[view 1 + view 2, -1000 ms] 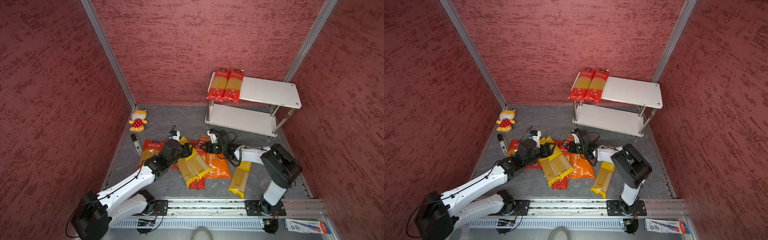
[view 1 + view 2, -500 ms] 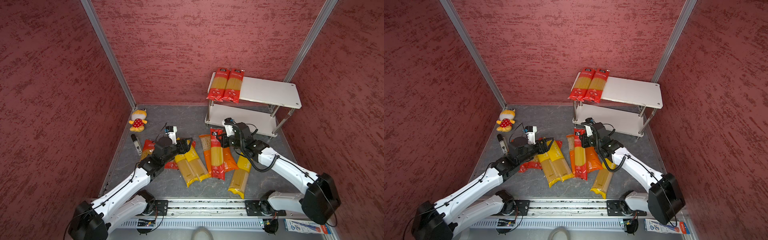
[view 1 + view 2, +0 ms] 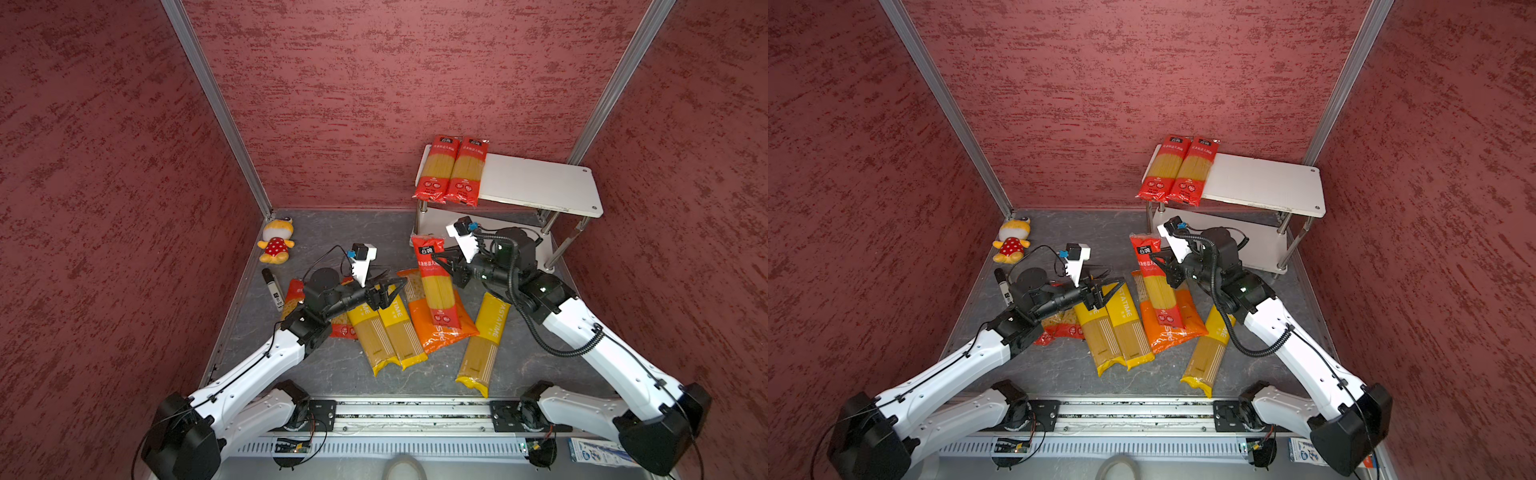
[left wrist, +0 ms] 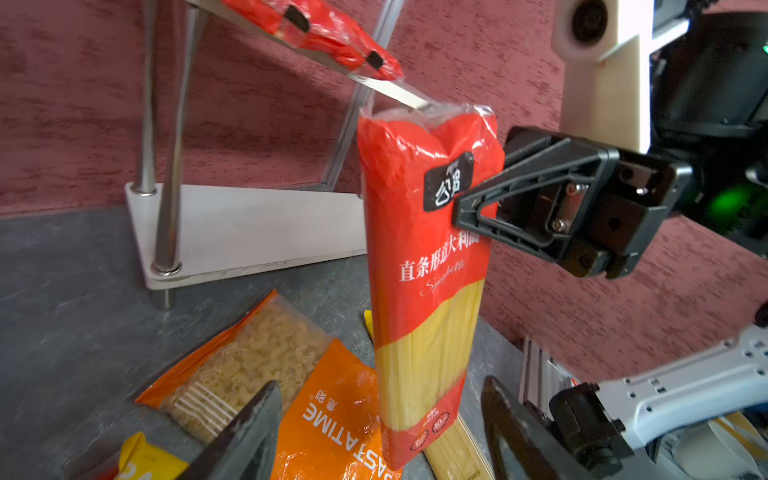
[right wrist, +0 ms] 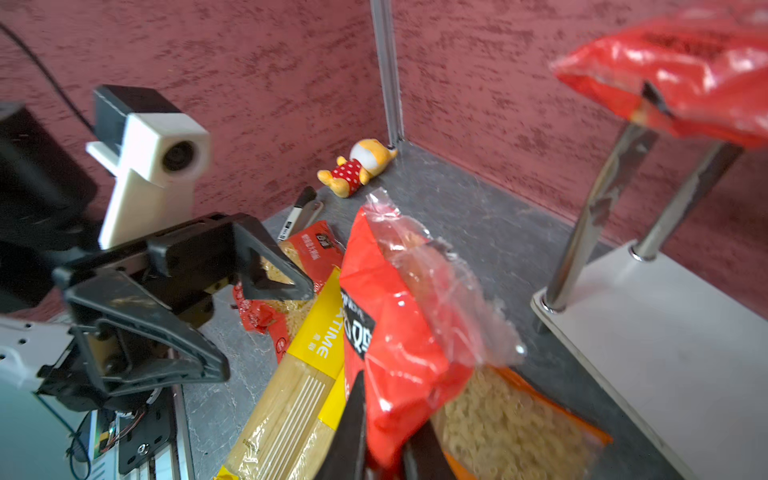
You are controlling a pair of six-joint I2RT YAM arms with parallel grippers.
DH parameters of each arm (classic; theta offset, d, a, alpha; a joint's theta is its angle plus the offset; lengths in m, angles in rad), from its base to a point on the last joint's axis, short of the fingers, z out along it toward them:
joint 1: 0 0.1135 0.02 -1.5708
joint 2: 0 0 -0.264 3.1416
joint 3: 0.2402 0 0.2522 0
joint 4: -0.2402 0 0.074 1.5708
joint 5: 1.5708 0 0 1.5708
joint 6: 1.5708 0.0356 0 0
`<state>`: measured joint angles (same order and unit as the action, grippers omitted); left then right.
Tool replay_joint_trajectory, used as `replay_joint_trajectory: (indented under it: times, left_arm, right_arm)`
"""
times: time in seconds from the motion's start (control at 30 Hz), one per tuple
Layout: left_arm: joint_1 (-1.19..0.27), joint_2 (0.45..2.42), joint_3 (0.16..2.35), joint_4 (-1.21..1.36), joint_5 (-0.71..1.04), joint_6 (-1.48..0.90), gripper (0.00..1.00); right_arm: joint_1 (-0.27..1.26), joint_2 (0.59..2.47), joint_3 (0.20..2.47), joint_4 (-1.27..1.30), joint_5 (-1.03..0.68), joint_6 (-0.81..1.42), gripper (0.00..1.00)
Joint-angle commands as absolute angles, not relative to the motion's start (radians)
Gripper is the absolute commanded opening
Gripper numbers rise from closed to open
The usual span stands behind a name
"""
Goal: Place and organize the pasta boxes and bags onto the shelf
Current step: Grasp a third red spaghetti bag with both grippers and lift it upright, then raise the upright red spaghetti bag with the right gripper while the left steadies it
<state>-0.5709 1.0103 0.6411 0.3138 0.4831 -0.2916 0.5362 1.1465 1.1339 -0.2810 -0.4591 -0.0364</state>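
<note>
While my right gripper (image 3: pixel 441 264) pinches the red spaghetti bag (image 3: pixel 436 291) upright, just in front of the shelf (image 3: pixel 536 185), my left gripper (image 3: pixel 390 286) gapes wide, empty, above the yellow bags (image 3: pixel 374 332).

- Your left arm (image 3: pixel 257 365) and right arm (image 3: pixel 602 345) are twins: glossy white shells on the long links, chunky black housings at every joint.
- Your left wrist camera (image 3: pixel 362 258) and right wrist camera (image 3: pixel 462 237) sit in white printed brackets, each with a black block, a round lens and a tiny blue connector.
- Your left gripper (image 5: pixel 270 331) and right gripper (image 4: pixel 469 187) are all black, with fingers built as open triangle frames. Silver screws (image 4: pixel 561 224) show in the right one's body.
- There's a thin black cable (image 3: pixel 328 253) off the left camera and a fat ribbed black hose (image 3: pixel 561 352) on the right arm.
- A green light (image 4: pixel 731 203) glows on the right wrist.
- Both bases sit on a silver rail (image 3: pixel 415 409) via black plates.
</note>
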Motion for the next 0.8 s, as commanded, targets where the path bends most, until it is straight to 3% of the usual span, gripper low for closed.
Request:
replay_joint_trajectory:
  times: [0.0, 0.17, 0.4, 0.6, 0.77]
  left_arm:
    - [-0.559, 1.044, 0.667, 0.416, 0.63, -0.202, 0.74]
    - [-0.558, 1.121, 0.699, 0.496, 0.707, -0.215, 0.71]
    - [-0.539, 1.214, 0.746, 0.573, 0.722, -0.226, 0.64]
    - [-0.53, 1.259, 0.776, 0.651, 0.794, -0.266, 0.51]
    - [-0.533, 1.281, 0.782, 0.71, 0.821, -0.302, 0.3]
  right_arm:
    - [0.513, 1.124, 1.205, -0.061, -0.641, -0.088, 0.0]
    - [0.501, 1.175, 1.239, 0.048, -0.804, -0.017, 0.0]
    - [0.496, 1.207, 1.249, 0.181, -0.896, 0.065, 0.0]
    - [0.486, 1.213, 1.237, 0.234, -0.91, 0.118, 0.0]
    - [0.473, 1.213, 1.2, 0.308, -0.918, 0.185, 0.0]
